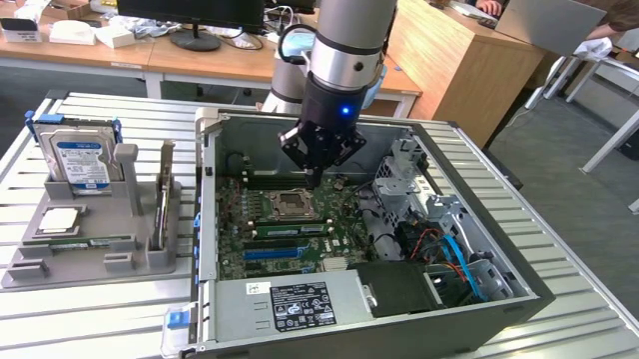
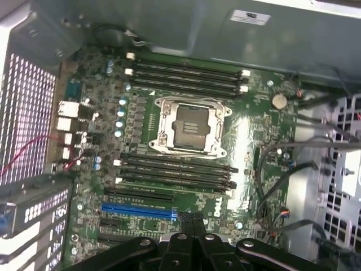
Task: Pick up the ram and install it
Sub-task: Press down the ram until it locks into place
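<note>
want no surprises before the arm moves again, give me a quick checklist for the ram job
1. Gripper empty: ok, jaws shut on nothing, above the motherboard.
2. Ram reachable: ok, lying flat in the gray holder, outside the case.
3. Case open: ok.
4. Memory slots free: not all, one below the processor socket already holds a ram stick.
5. Slot latches open: cannot tell.

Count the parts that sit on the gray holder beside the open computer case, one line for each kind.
Hard drive: 1
Processor chip: 1
Ram: 1
Upright expansion card: 1
Total: 4
</note>
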Tool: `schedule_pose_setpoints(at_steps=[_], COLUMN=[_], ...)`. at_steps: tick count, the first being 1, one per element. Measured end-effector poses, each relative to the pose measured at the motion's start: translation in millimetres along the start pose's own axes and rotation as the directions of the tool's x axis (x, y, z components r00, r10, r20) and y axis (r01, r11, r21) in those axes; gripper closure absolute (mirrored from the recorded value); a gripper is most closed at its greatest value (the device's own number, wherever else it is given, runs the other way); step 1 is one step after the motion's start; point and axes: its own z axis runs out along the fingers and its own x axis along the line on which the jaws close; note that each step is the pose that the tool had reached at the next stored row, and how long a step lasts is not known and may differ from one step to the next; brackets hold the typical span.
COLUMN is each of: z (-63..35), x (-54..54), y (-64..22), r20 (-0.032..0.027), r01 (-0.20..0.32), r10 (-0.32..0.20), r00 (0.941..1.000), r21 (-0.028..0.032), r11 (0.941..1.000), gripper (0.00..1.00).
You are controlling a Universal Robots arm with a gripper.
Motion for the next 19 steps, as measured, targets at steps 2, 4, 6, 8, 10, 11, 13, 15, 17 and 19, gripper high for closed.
schedule_pose_setpoints(at_steps=[2, 4, 6, 8, 10, 11, 13, 15, 17, 19], z=[0.2, 0.4, 0.6, 0.8, 0.9, 0.9, 0.9, 0.9, 0.8, 0.9], x=[0.1, 0.2, 0.3, 0.4, 0.7, 0.8, 0.7, 0.7, 0.7, 0.7], y=[0.0, 0.0, 0.0, 0.0, 0.1, 0.1, 0.1, 0.1, 0.1, 0.3], r20=[0.0008, 0.0016, 0.0024, 0.0033, 0.0039, 0.0039, 0.0039, 0.0039, 0.0039, 0.0035], r01=[-0.027, -0.054, -0.081, -0.108, -0.125, -0.126, -0.126, -0.126, -0.126, -0.126], r10=[0.027, 0.054, 0.081, 0.108, 0.125, 0.126, 0.126, 0.126, 0.126, 0.126], r00=[0.9996, 0.9985, 0.9967, 0.9942, 0.9922, 0.9921, 0.9921, 0.9921, 0.9921, 0.9920], r21=[0.0011, 0.0022, 0.0032, 0.0043, 0.0049, 0.0049, 0.0049, 0.0050, 0.0050, 0.0050], r11=[0.9996, 0.9985, 0.9967, 0.9942, 0.9922, 0.9921, 0.9921, 0.9921, 0.9921, 0.9920], gripper=[0.90, 0.90, 0.90, 0.90, 0.90, 0.90, 0.90, 0.90, 0.90, 0.90])
